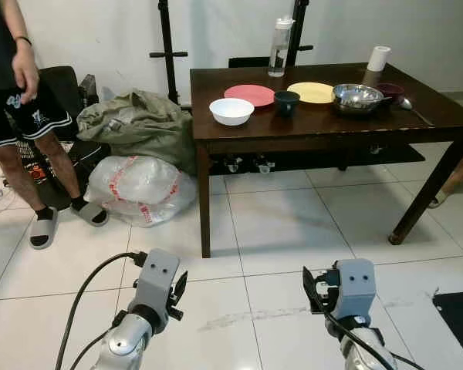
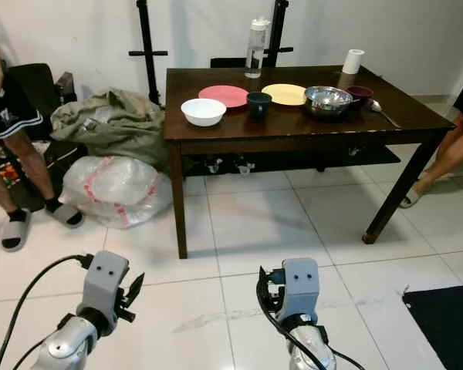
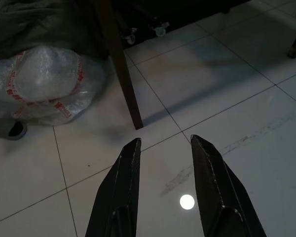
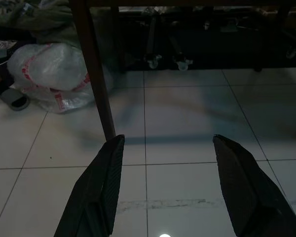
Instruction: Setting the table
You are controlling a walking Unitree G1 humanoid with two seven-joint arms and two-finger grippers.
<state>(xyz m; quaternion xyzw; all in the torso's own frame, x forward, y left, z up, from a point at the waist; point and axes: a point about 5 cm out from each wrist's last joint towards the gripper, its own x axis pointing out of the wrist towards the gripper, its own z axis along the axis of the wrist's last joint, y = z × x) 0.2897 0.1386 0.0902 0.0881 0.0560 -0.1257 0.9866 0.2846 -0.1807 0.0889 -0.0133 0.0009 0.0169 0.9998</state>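
Two plates, a pink round plate (image 1: 249, 95) and a yellow round plate (image 1: 311, 92), sit bunched on the dark wooden table (image 1: 293, 132) at twelve o'clock with three bowls; nothing looks laid out yet. Left wrist view: left gripper (image 3: 164, 144) empty, fingers moderately parted. Right wrist view: right gripper (image 4: 166, 140) empty, spread wide.

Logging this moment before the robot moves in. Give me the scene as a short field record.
table: dark wooden table ahead of the robot
dishes on it: white bowl, pink plate, dark cup, yellow plate, steel bowl, dark red bowl, spoon
also on it: water bottle, paper roll
floor beside table: clear plastic bag, green sack
person: standing at left
left tool: open, empty, low over tiles
right tool: open, empty, low over tiles
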